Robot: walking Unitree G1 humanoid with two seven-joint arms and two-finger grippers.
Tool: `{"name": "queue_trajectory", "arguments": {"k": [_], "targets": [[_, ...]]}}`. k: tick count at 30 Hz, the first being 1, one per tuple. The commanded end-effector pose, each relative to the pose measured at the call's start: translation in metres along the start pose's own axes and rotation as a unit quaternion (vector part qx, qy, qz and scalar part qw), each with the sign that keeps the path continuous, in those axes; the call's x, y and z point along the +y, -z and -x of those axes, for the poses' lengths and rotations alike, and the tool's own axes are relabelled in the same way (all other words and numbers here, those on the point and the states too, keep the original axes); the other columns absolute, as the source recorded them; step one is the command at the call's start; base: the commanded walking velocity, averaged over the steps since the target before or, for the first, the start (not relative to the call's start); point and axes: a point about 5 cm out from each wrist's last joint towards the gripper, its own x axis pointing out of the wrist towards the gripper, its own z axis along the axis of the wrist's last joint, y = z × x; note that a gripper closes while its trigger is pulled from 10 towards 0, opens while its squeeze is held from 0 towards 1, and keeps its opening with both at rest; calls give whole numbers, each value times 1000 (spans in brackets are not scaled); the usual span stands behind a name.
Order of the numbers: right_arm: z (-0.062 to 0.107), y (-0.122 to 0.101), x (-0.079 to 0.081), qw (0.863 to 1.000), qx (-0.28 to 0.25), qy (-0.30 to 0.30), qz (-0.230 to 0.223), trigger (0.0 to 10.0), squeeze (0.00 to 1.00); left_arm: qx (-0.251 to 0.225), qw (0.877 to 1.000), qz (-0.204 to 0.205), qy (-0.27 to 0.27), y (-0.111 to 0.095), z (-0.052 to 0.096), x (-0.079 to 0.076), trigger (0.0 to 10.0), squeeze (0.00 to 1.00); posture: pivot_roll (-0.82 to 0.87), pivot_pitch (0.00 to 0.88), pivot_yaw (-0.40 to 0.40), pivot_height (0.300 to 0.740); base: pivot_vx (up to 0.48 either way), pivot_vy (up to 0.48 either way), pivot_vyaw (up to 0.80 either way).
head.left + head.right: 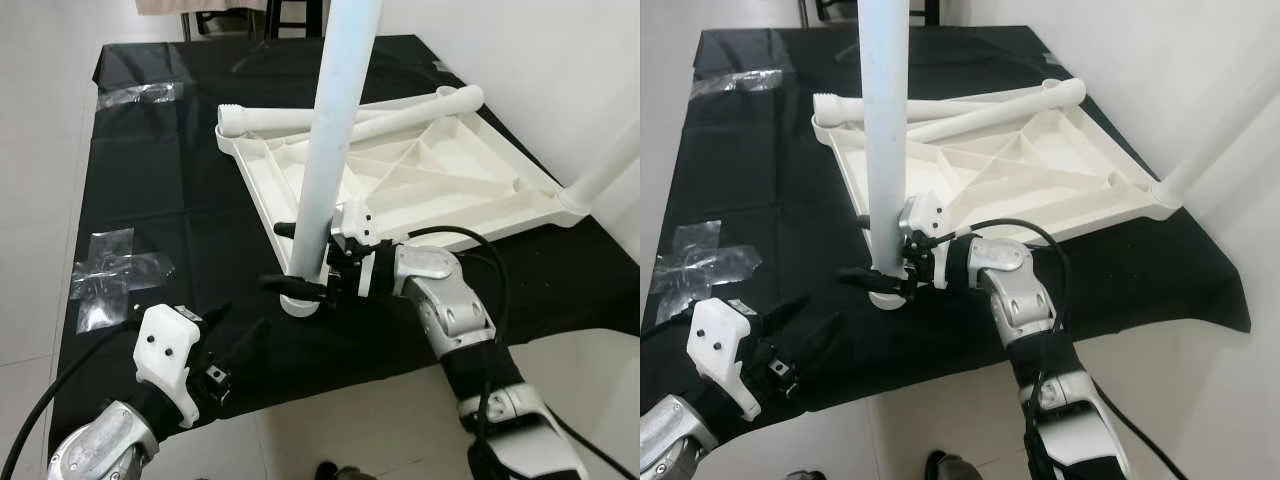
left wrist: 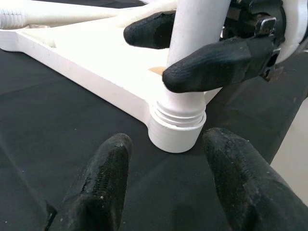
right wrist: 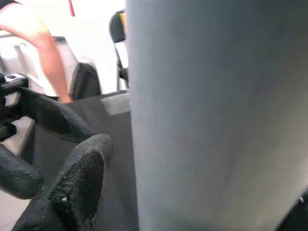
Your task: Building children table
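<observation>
A white plastic tabletop (image 1: 440, 185) lies upside down on the black-covered table (image 1: 150, 190). One white leg (image 1: 335, 120) stands upright in the threaded corner socket (image 2: 175, 137) nearest me. My right gripper (image 1: 285, 257) is open around this leg just above the socket, one black finger on each side. My left gripper (image 1: 238, 325) hovers open low over the cloth at the front left, pointing at the socket and a short way from it. A second leg (image 1: 605, 165) stands in the right corner. Two loose legs (image 1: 400, 115) lie across the tabletop's far edge.
Strips of clear tape lie on the cloth at the left (image 1: 115, 265) and the far left (image 1: 140, 95). The table's front edge (image 1: 330, 385) runs just behind my left wrist. A white wall is close on the right. A dark chair (image 3: 118, 29) stands beyond the table.
</observation>
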Motion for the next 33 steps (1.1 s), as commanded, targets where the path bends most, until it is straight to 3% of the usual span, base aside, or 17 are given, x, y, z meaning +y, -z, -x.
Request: {"name": "queue_trajectory", "arguments": {"k": [1, 2, 3, 4, 5, 11, 16, 22, 23, 24, 25, 26, 27, 28, 30, 31, 33], "targets": [[-3, 2, 3, 1000, 0, -21, -2, 10000, 0, 5, 1000, 4, 3, 2, 2, -2, 10000, 0, 151, 209, -126, 740, 0, 0, 0], [-4, 2, 0, 999, 1, -38, -5, 10000, 0, 5, 1000, 4, 3, 2, 2, -2, 10000, 0, 159, 209, -130, 740, 0, 0, 0], [-3, 3, -2, 997, 12, -70, -11, 4275, 0, 6, 1000, 4, 3, 2, 2, -3, 10000, 0, 177, 216, -129, 740, 0, 0, 0], [-3, 3, -2, 997, 12, -70, -11, 4275, 0, 6, 1000, 4, 3, 2, 2, -3, 10000, 0, 177, 216, -129, 740, 0, 0, 0], [-3, 3, -5, 996, 18, -87, -22, 0, 0, 7, 1000, 5, 4, 3, 3, -4, 10000, 0, 181, 215, -128, 740, 0, 0, 0], [1, 4, -16, 996, 14, -81, -34, 0, 0, 7, 1000, 5, 4, 2, 4, -6, 10000, 0, 182, 220, -131, 740, 0, 0, 0], [11, 12, -19, 999, 15, -38, -33, 0, 0, 10, 1000, 8, 7, 4, 4, -8, 10000, 0, 173, 226, -127, 740, 0, 0, 0], [32, 36, -15, 993, 41, 96, -49, 0, 0, 12, 1000, 12, 11, 4, 5, -9, 10000, 0, 155, 237, -126, 740, 0, 0, 0], [32, 36, -15, 993, 41, 96, -49, 0, 0, 12, 1000, 12, 11, 4, 5, -9, 10000, 0, 155, 237, -126, 740, 0, 0, 0], [36, 46, -10, 982, 60, 164, -66, 0, 0, 15, 1000, 11, 14, 5, 6, -9, 10000, 0, 165, 239, -132, 740, 0, 0, 0], [37, 62, 9, 946, 104, 290, -94, 0, 0, 16, 1000, 12, 15, 5, 7, -8, 10000, 0, 150, 254, -113, 740, 0, 0, 0], [37, 62, 9, 946, 104, 290, -94, 0, 0, 16, 1000, 12, 15, 5, 7, -8, 10000, 0, 150, 254, -113, 740, 0, 0, 0], [32, 69, 38, 926, 139, 335, -104, 0, 0, 19, 1000, 12, 16, 5, 8, -7, 10000, 0, 145, 252, -108, 740, 0, 0, 0], [32, 69, 38, 926, 139, 335, -104, 0, 0, 19, 1000, 12, 16, 5, 8, -7, 10000, 0, 145, 252, -108, 740, 0, 0, 0], [16, 64, 67, 935, 141, 311, -99, 0, 0, 22, 999, 15, 24, 7, 7, -8, 10000, 0, 136, 232, -104, 740, 0, 0, 0], [13, 64, 64, 941, 135, 294, -102, 0, 0, 21, 999, 16, 27, 8, 5, -9, 10000, 0, 147, 226, -111, 740, 0, 0, 0], [14, 65, 49, 937, 133, 303, -108, 0, 0, 18, 999, 16, 26, 7, 3, -9, 10000, 0, 148, 216, -117, 740, 0, 0, 0]]}}
